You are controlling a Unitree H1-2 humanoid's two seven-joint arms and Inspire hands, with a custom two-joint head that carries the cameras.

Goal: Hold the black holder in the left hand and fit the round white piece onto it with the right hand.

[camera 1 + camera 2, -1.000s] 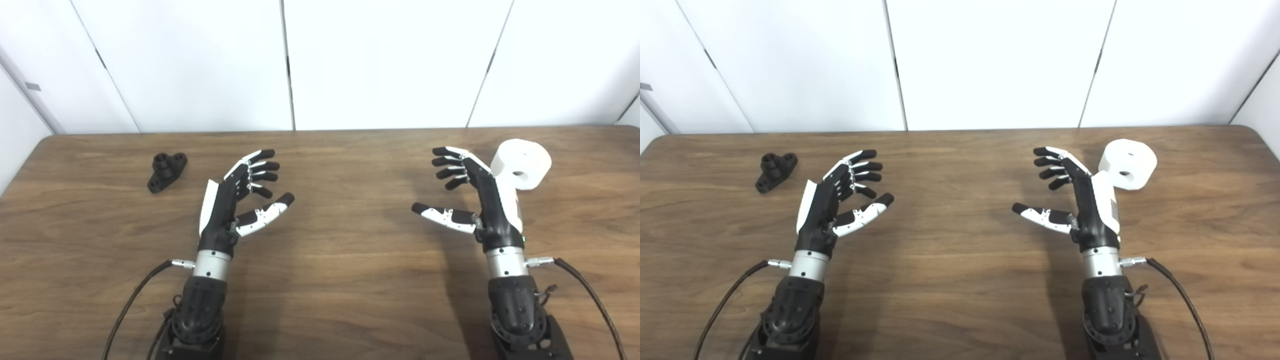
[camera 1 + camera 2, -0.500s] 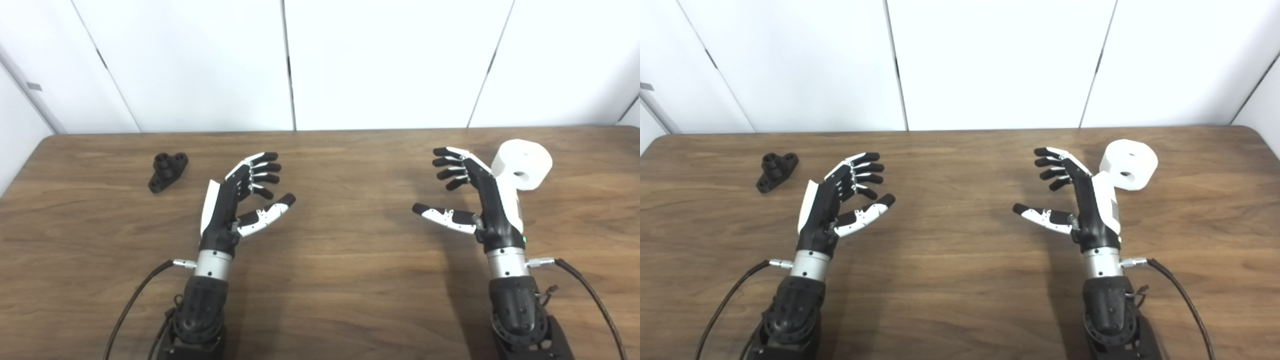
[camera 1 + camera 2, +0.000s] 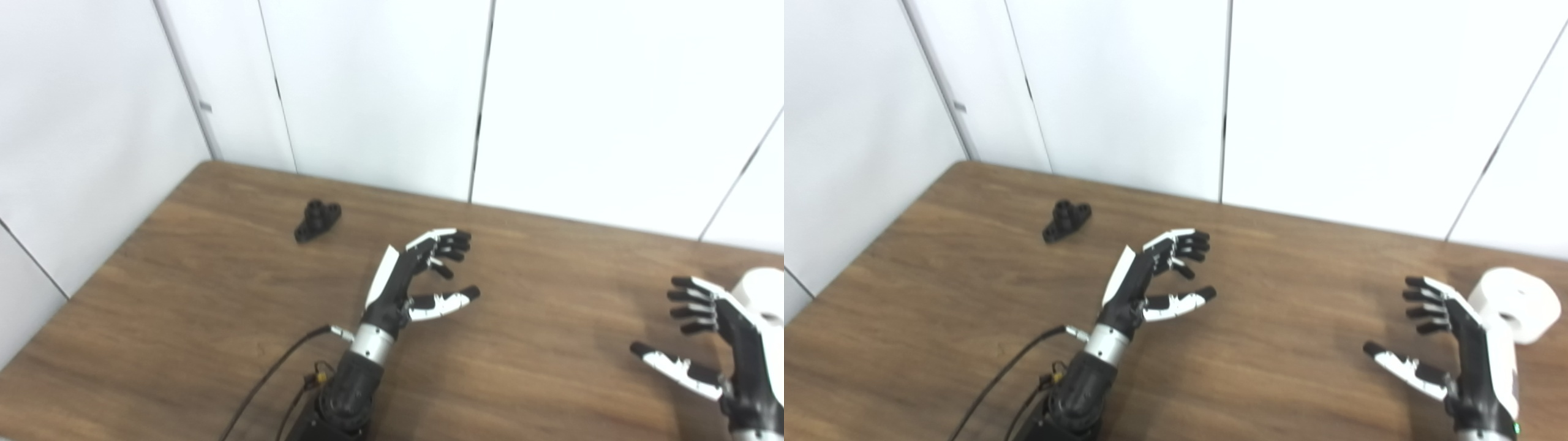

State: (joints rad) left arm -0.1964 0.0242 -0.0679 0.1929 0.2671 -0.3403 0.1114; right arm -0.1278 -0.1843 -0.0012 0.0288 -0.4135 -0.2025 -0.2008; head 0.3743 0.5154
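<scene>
The left robot hand (image 3: pixel 416 278) hovers above the surface, palm turned inward, fingers (image 3: pixel 450 240) loosely curled and spread, thumb (image 3: pixel 444 300) stretched out apart from them, holding nothing. The right robot hand (image 3: pixel 1454 349) mirrors it at the far right, fingers (image 3: pixel 1424 300) apart, thumb (image 3: pixel 1399 366) extended, likewise empty.

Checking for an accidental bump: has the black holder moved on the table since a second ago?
No. The camera swung left; the black holder lies as before near the table's far left corner, untouched by the left hand.

Holder (image 3: pixel 316 220) far left, piece (image 3: pixel 1515 304) right.
</scene>
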